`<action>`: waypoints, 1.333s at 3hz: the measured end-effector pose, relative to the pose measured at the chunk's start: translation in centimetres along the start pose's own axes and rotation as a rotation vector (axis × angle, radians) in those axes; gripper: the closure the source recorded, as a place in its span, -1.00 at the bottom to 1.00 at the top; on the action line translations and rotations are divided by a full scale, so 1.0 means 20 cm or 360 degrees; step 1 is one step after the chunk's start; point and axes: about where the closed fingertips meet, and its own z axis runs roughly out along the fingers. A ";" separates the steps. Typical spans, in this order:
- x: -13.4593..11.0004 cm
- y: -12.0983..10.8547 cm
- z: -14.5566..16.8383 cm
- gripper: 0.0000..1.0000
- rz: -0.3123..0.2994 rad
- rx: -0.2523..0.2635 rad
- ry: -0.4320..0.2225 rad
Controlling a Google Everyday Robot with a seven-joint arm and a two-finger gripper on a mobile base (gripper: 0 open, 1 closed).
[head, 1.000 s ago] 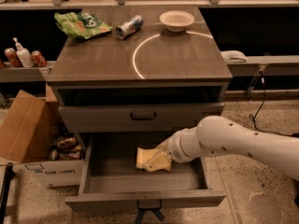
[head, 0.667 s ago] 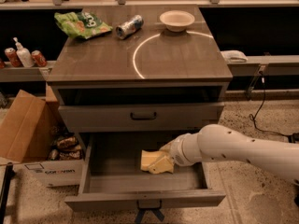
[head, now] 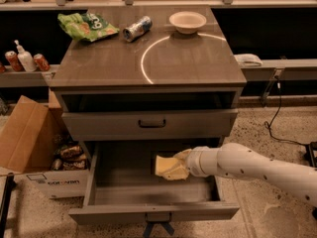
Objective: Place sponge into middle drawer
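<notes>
White arm (head: 257,168) in from the right, gripper (head: 178,164) low inside the drawer (head: 124,165), tight on sponge (head: 165,168).

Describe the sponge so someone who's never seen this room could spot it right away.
Start at the grey cabinet, then its open middle drawer, the lower one. Inside, the sponge is the pale yellow foam block at the gripper on the white arm's tip; the drawer around it is plain grey.

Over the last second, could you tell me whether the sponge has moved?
Yes. The sponge, at the gripper inside the open middle drawer, has shifted slightly right, away from the drawer's left wall.
</notes>
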 end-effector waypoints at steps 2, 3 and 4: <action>0.12 -0.22 0.26 0.21 0.0090 0.0017 -0.0091; 0.15 -0.27 0.37 -0.23 0.0111 0.0007 -0.0077; 0.19 -0.29 0.47 -0.69 0.0121 -0.0021 -0.0042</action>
